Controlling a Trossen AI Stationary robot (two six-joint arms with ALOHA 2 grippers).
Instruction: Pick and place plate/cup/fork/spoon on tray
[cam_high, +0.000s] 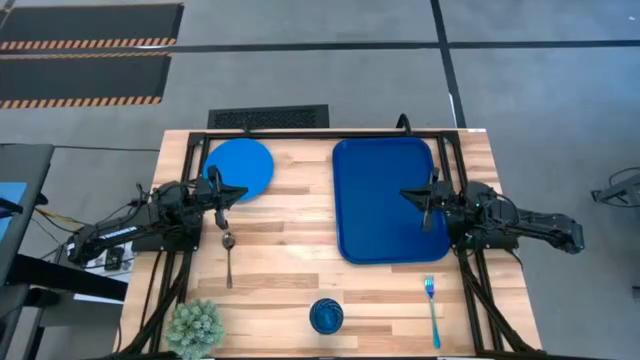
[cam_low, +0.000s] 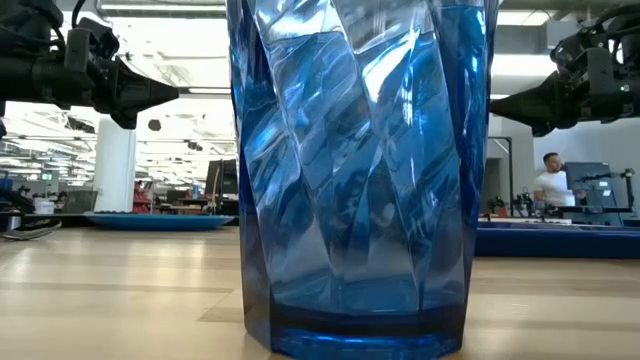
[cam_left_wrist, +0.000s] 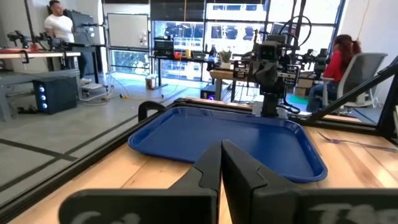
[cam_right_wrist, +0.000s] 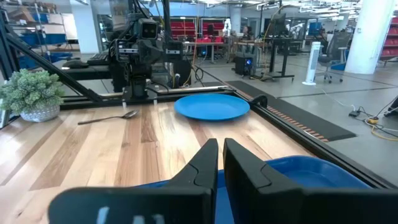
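Filling your low view is the small dark blue translucent cup (cam_low: 355, 180), upright at the table's near edge, roughly midway btw. both arms and well apart from either pincer. Your left gripper (cam_high: 222, 205) hovers clenched, fingers pressed together w/ nothing in them, over the near rim of the flat round bright blue plate (cam_high: 239, 167). Thin silvery metal spoon (cam_high: 228, 256) lies just beside it on the near side, bowl toward the gripper. Right gripper (cam_high: 426, 203) is slightly open, empty, above the right part of the large dark blue rectangular tray (cam_high: 383, 199) – nothing on that tray yet. Slim light blue plastic fork (cam_high: 432, 310) lies near the table's front right corner, off the tray.

Surface: pale wood-plank table (cam_high: 290, 250), a small green potted plant (cam_high: 194, 325) at front left. Room: grey floor, desks, two people far back.

Arms – both reach inward from the table's sides, wrists level, grippers pointing at each other.
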